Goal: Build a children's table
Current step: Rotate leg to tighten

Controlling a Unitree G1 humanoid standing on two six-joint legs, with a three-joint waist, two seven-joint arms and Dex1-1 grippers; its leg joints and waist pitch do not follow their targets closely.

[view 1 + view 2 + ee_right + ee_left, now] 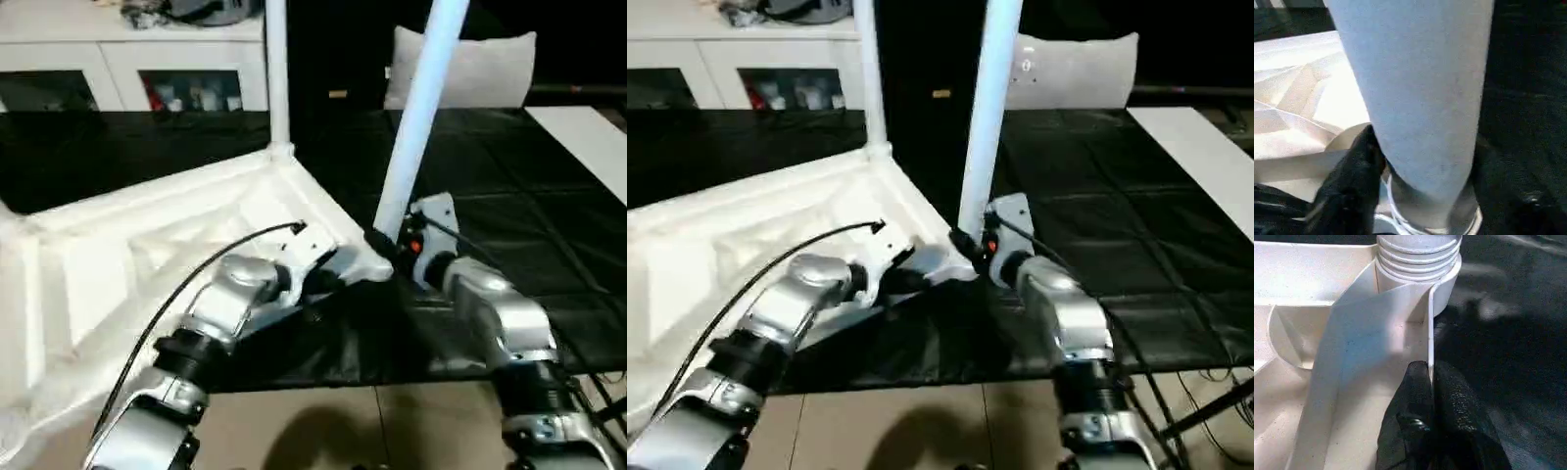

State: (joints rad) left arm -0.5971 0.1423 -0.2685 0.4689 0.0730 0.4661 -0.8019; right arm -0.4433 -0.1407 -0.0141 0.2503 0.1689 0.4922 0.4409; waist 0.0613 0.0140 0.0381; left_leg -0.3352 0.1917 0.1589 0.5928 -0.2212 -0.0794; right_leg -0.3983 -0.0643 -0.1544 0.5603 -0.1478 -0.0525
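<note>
Children's table top (147, 245) lies upside down on the black bench (509, 225), ribs up. At its near corner a white leg (421, 108) stands in the socket (1418, 264), leaning away from upright. Right tool (392, 245) is clamped around the leg's base. Left tool (1432, 382) is closed on the top's rim wall (1429, 333) just beside that socket, so the coming twist likely turns about the leg's long axis.

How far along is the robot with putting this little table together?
One leg already stands upright in the far corner of the upturned top. A second leg is in hand now: the right gripper is shut on it at the near corner socket, its screw threads not yet sunk in, while the left gripper pinches the top's rim. More corners are out of sight.
</note>
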